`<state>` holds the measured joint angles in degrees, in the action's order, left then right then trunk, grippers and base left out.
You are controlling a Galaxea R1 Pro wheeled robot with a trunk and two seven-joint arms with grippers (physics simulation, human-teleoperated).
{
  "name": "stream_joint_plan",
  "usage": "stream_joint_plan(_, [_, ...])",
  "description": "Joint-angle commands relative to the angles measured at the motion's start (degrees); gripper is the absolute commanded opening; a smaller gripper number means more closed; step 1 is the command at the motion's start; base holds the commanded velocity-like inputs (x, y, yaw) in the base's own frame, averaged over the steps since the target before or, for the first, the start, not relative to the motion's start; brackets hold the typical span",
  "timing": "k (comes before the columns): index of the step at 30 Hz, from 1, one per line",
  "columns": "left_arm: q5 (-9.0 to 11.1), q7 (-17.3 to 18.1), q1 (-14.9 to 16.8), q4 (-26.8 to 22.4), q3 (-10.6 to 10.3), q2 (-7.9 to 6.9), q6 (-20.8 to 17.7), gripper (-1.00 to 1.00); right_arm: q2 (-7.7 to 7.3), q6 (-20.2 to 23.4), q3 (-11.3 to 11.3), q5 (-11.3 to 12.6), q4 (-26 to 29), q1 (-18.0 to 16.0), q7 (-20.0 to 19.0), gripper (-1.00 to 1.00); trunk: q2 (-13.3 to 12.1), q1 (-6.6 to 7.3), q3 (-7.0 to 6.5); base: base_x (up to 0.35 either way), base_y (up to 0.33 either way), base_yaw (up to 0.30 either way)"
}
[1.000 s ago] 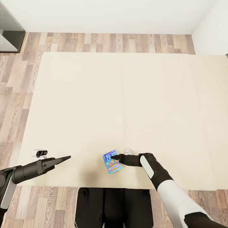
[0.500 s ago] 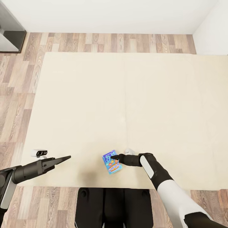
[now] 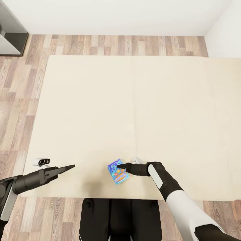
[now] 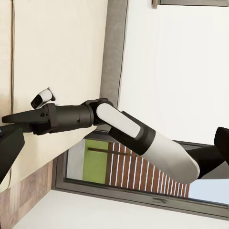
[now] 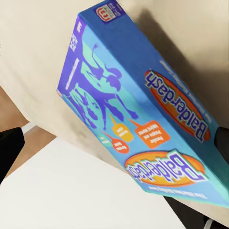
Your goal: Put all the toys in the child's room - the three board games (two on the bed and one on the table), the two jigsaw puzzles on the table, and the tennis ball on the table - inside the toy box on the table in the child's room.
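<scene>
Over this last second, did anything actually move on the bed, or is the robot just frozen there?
Almost nothing changed. The whole head view slid a little, so the robot moved, and the arms and the box with it. The right claw holds the blue board game above the bed, and the box has shifted along with the robot. The left claw still hangs over the bed's near side, holding nothing.

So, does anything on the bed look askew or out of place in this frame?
Only mildly. The Balderdash board game is held up, tilted, near the bed's near edge, turned at an angle to that edge, with the right tool at its top side. The box looks intact in the right wrist view. Nothing is spilled or damaged.
</scene>
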<state>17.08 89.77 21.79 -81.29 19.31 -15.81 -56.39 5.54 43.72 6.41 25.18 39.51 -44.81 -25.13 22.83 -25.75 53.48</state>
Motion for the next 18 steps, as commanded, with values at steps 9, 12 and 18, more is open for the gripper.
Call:
stream_joint_plan(9, [-0.07, 0.23, 0.01, -0.01, 0.01, -0.01, -0.63, 1.00, 0.00, 0.23, -0.02, -0.03, 0.02, -0.04, -0.10, 1.00, 0.09, -0.03, 0.06, 0.000, 0.033, 0.000])
stream_joint_plan(12, [-0.07, 0.23, 0.01, 0.00, 0.02, -0.01, -0.60, 1.00, 0.00, 0.23, -0.03, -0.01, 0.03, -0.07, -0.13, 1.00, 0.09, -0.03, 0.06, 0.000, 0.079, 0.000])
stream_joint_plan(18, [-0.05, 0.23, 0.01, -0.01, 0.00, -0.01, -0.62, 1.00, 0.00, 0.29, -0.03, -0.02, 0.00, -0.10, -0.15, 1.00, 0.09, -0.03, 0.06, 0.000, 0.011, 0.000])
